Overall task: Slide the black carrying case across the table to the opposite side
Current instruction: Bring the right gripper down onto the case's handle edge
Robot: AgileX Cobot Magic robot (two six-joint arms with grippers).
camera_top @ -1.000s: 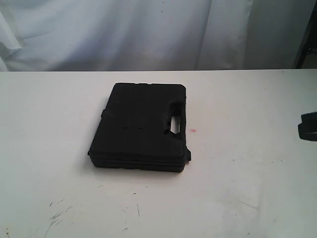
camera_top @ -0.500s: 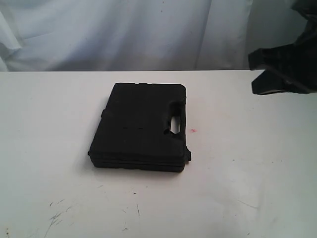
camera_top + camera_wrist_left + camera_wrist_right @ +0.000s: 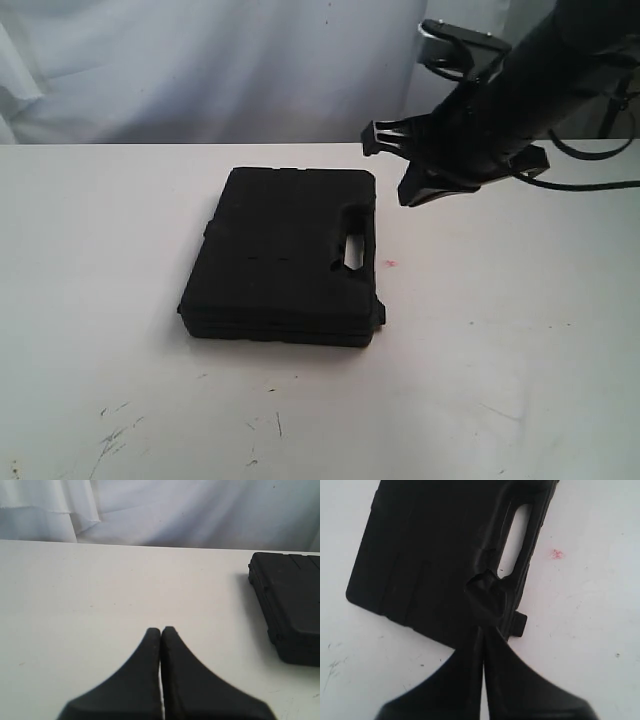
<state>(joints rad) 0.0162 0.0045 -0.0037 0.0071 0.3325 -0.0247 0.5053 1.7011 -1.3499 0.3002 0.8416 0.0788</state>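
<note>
The matte black case (image 3: 280, 255) lies flat near the middle of the white table (image 3: 500, 350). Its handle slot (image 3: 352, 252) runs along its right edge. My right gripper (image 3: 408, 188) hangs in the air just right of the case's far right corner, not touching it. In the right wrist view its fingers (image 3: 485, 587) are pressed together and empty, with the case (image 3: 430, 555) below them. My left gripper (image 3: 161, 630) is shut and empty over bare table. The case (image 3: 290, 605) lies well off to one side of it. The left gripper does not show in the exterior view.
A tiny red dot (image 3: 390, 263) marks the table just right of the case. Dark scuff marks (image 3: 115, 430) lie near the front left. A white curtain (image 3: 200, 70) hangs behind the table's far edge. A cable (image 3: 590, 182) trails from the right arm.
The right arm has swung in from the right edge, moving left to hang by the case's far right corner. The case has not moved.
</note>
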